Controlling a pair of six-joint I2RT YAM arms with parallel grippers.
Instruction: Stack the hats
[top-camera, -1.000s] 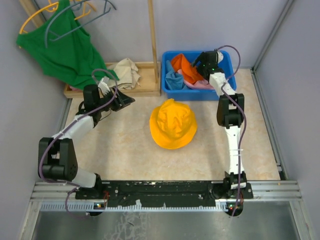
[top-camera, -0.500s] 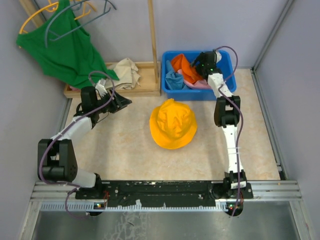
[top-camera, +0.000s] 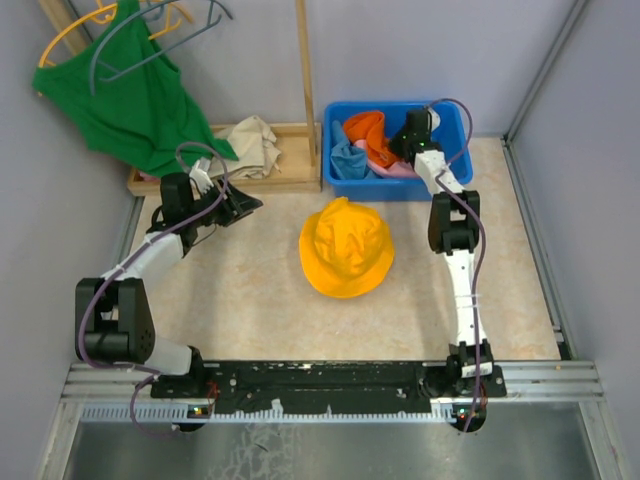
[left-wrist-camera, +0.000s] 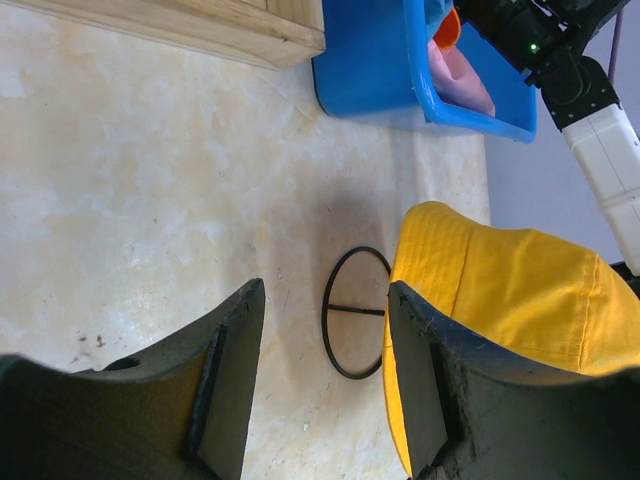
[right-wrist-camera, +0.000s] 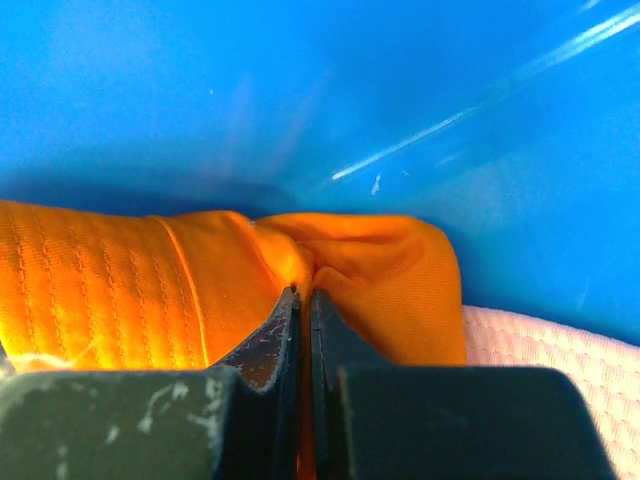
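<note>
I am at the pick-up step for the second hat. In the top view, with the middle of the table as the centre of the clock, the yellow-orange hat (top-camera: 346, 248) lies at the centre, crown up, with nothing on it yet. The blue bin (top-camera: 455, 150) stands at about 1 o'clock. Inside it are the bright orange hat (top-camera: 365, 130), the light blue hat (top-camera: 345, 160) on the 9 o'clock side, and the pink hat (top-camera: 400, 170) on the near side.

My right gripper (right-wrist-camera: 303, 300) is down in the bin. In its wrist view the two fingers (right-wrist-camera: 260, 340) are pressed together on a fold of the bright orange fabric, so it is pinching this hat, close to the bin wall. My left gripper (left-wrist-camera: 325, 300) hangs at about 10 o'clock, well apart from the bin, with its jaws spread and holding nothing.

For the next move, I judge I must lift straight up until the brim is free of the bin rim. Then I carry the hat toward 7 o'clock and lower it over the yellow-orange crown. The pinch is only on a small fold, so the hat may slip or drag the pink one with it. I would lift slowly.
</note>
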